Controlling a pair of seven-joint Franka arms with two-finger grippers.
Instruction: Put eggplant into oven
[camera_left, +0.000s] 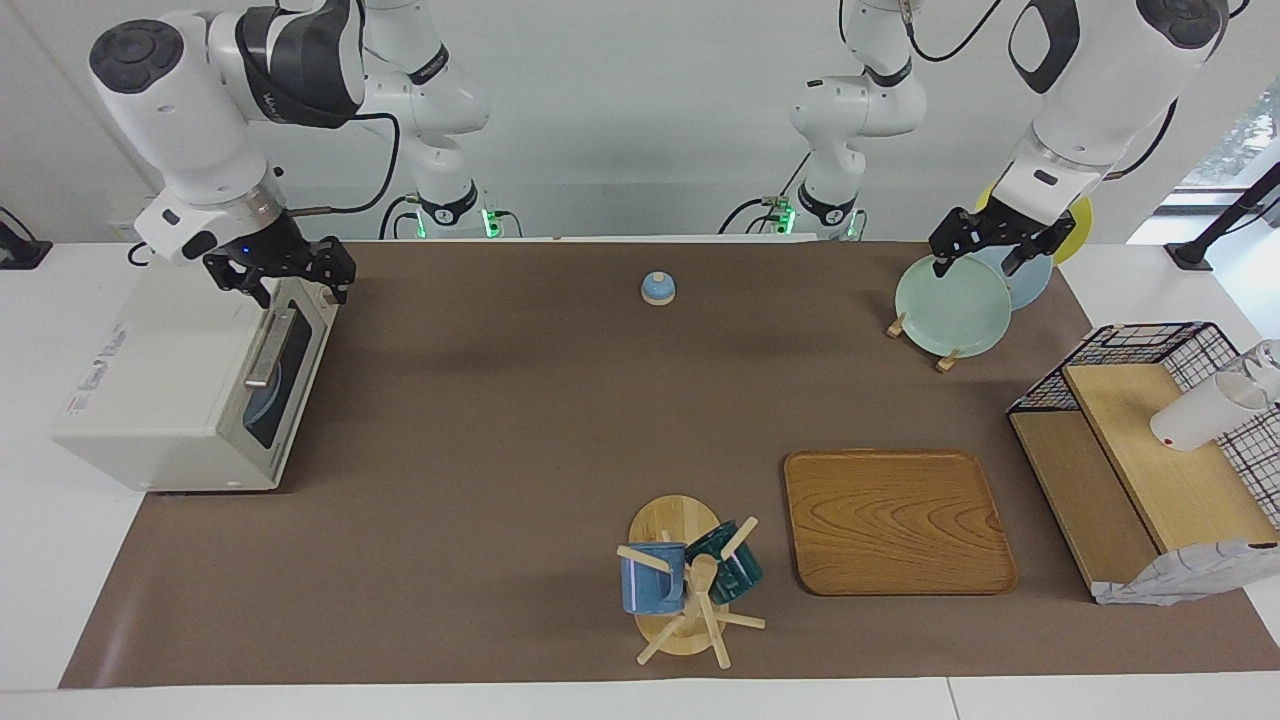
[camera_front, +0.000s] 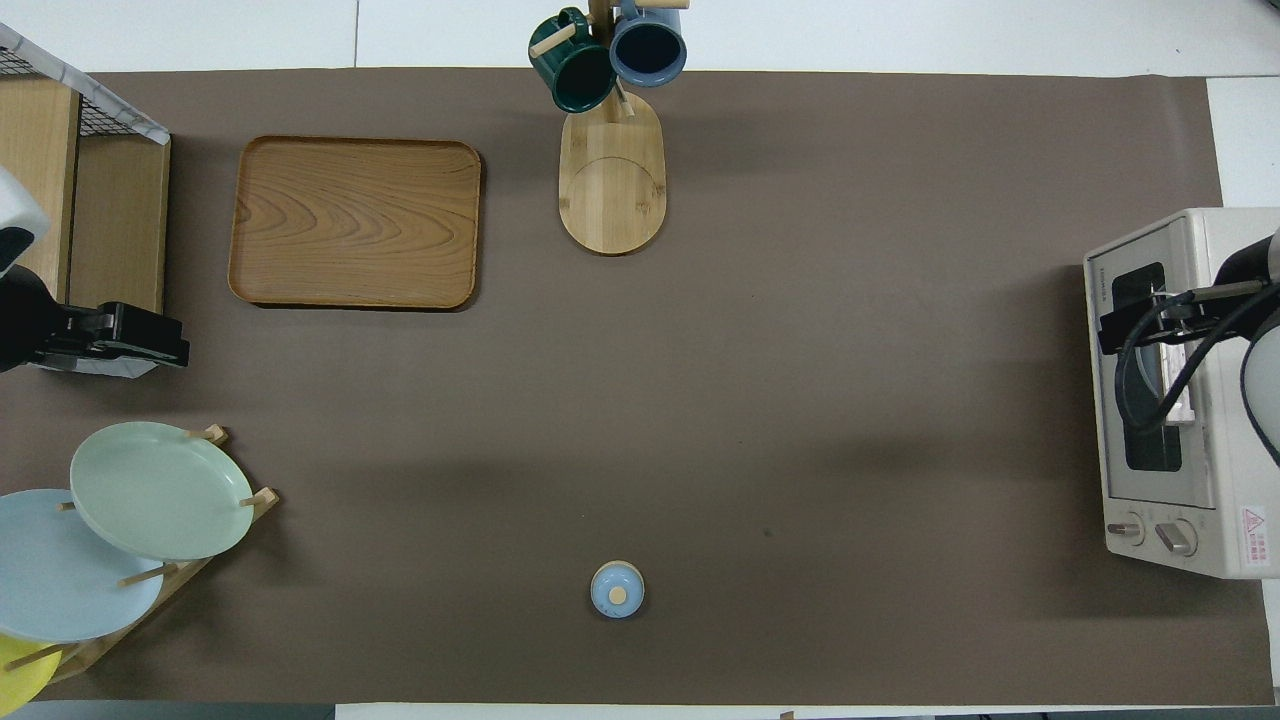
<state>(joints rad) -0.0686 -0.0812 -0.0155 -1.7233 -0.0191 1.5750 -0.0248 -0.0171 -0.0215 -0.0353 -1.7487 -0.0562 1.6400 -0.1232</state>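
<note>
The cream-white oven (camera_left: 165, 390) stands at the right arm's end of the table with its dark glass door shut and its silver bar handle (camera_left: 270, 350) facing the table's middle. It also shows in the overhead view (camera_front: 1165, 400). My right gripper (camera_left: 297, 285) is open and hangs just over the top edge of the oven door. My left gripper (camera_left: 975, 262) is open and hovers beside the plates in the rack, holding nothing. No eggplant shows in either view.
A rack of plates (camera_left: 950, 305) stands near the left arm. A small blue knob-topped lid (camera_left: 657, 288) lies mid-table near the robots. A wooden tray (camera_left: 897, 520), a mug tree (camera_left: 690, 580) and a wire shelf with a white cup (camera_left: 1150, 430) lie farther out.
</note>
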